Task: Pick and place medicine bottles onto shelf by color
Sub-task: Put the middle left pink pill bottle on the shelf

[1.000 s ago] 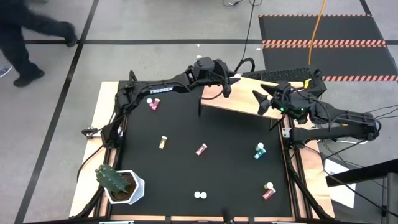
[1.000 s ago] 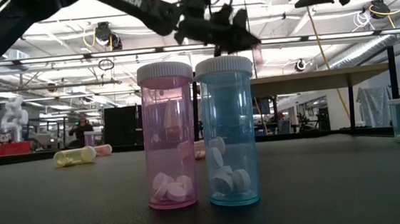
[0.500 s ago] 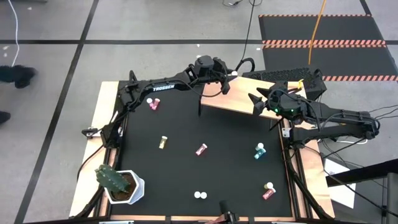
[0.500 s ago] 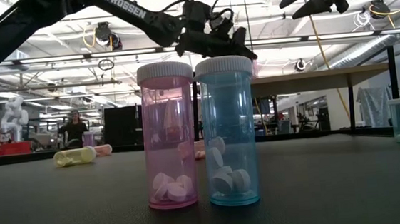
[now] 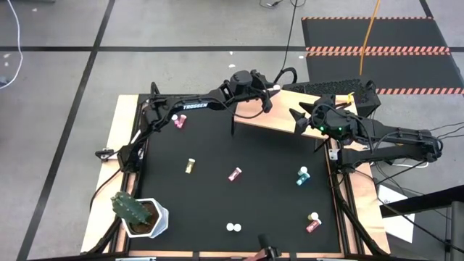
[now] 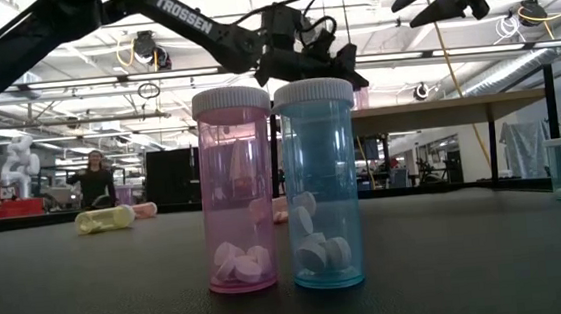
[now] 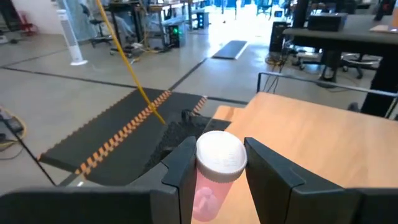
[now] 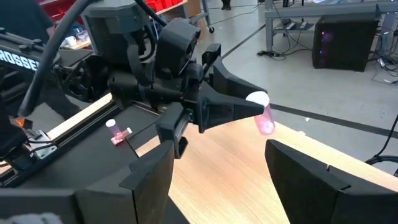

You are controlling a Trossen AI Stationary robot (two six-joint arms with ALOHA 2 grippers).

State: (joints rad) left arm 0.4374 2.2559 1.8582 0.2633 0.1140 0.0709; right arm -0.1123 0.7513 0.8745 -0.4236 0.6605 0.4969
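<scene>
Left to right: the left gripper (image 7: 216,171), held above the shelf (image 5: 286,116) near its back left edge, pinches a pink medicine bottle (image 7: 211,180) with a white cap, while the right gripper (image 5: 299,116), fingers spread and empty, hovers over the shelf's right end.

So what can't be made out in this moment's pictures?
- Left hand, left wrist view: the held pink white-capped bottle has its lower body cut off by the picture's edge and the fingers.
- Low view: the light wooden shelf top is edge-on, so anything on it is unseen.
- High view: pills inside the bottles on the table are too small.
</scene>
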